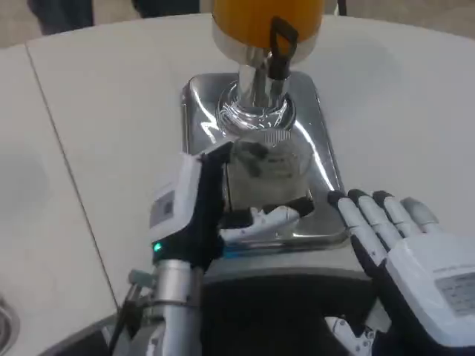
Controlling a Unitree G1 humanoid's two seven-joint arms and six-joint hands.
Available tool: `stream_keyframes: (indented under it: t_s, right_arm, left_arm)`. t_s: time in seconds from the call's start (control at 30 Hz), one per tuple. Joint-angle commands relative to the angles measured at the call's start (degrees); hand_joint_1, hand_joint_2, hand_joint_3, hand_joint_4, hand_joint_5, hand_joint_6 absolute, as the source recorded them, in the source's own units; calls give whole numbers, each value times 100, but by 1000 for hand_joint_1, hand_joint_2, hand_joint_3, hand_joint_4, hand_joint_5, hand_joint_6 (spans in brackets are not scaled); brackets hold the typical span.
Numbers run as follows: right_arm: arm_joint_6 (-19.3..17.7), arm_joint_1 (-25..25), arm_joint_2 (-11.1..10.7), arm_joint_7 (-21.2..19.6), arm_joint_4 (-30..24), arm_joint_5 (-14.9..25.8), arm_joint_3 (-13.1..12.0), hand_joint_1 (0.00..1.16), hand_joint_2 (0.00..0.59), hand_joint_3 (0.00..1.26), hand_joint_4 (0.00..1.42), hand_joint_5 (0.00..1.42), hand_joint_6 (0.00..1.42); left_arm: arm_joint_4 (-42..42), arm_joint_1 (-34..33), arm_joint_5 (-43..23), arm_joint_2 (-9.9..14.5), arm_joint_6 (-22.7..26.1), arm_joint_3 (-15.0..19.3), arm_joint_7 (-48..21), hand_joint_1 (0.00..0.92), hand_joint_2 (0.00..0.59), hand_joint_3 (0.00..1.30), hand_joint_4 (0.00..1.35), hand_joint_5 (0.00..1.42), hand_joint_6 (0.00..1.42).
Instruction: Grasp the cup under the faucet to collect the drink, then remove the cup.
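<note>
A clear plastic cup (269, 172) is held above the shiny metal base (324, 165) of a drink dispenser, just below the black faucet lever (280, 46) and the orange tank (260, 16). My left hand (204, 211) grips the cup from its left side, fingers wrapped across the cup's front. Whether the cup holds any drink is hard to tell through the glare. My right hand (404, 241) lies at the lower right, beside the base's front right corner, fingers straight and apart, holding nothing.
The dispenser's chrome column (256, 93) rises behind the cup. The white table (111, 111) extends left and right, with a seam line running down the left side. A round metal rim (6, 326) shows at the bottom left corner.
</note>
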Motion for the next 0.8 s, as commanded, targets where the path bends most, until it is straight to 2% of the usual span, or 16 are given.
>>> stream_keyframes:
  t_s: [0.03, 0.23, 0.47, 0.57, 0.63, 0.7, 0.77, 0.8]
  right_arm:
    - [38, 41, 102, 100, -178, -146, 15, 374, 485, 0, 0, 0, 13]
    - [6, -12, 160, 207, -170, -202, 115, 373, 485, 0, 0, 0, 16]
    - [54, -114, 166, 303, -113, -222, 67, 373, 485, 0, 0, 0, 17]
    - [67, -220, 168, 298, -45, -202, 51, 373, 485, 0, 0, 0, 17]
    - [76, -256, 176, 300, -33, -199, 46, 373, 485, 0, 0, 0, 17]
    - [76, -282, 164, 333, -15, -202, 45, 373, 485, 0, 0, 0, 17]
    - [88, -280, 174, 348, -15, -203, 42, 373, 485, 0, 0, 0, 17]
    - [86, -264, 178, 343, -13, -209, 47, 373, 485, 0, 0, 0, 17]
  left_arm:
    - [548, -423, -122, -54, -163, -143, 395, 580, 0, 1163, 1055, 1424, 1424]
    - [1486, -1075, -219, -37, -247, -272, 783, 587, 0, 1163, 1055, 1424, 1424]
    - [2353, -1668, -178, 62, -312, -398, 1365, 593, 1, 1129, 1055, 1424, 1424]
    - [2528, -1763, -162, 29, -292, -533, 1518, 589, 5, 1116, 1060, 1408, 1424]
    - [2560, -1758, -137, 21, -280, -614, 1584, 585, 3, 1061, 1085, 1366, 1424]
    - [2607, -1744, -9, 47, -206, -786, 1680, 572, 8, 937, 1084, 1278, 1411]
    - [2651, -1728, 33, 58, -143, -914, 1765, 553, 18, 763, 952, 1161, 1347]
    - [2662, -1724, 33, 61, -125, -947, 1789, 539, 27, 671, 817, 1095, 1271]
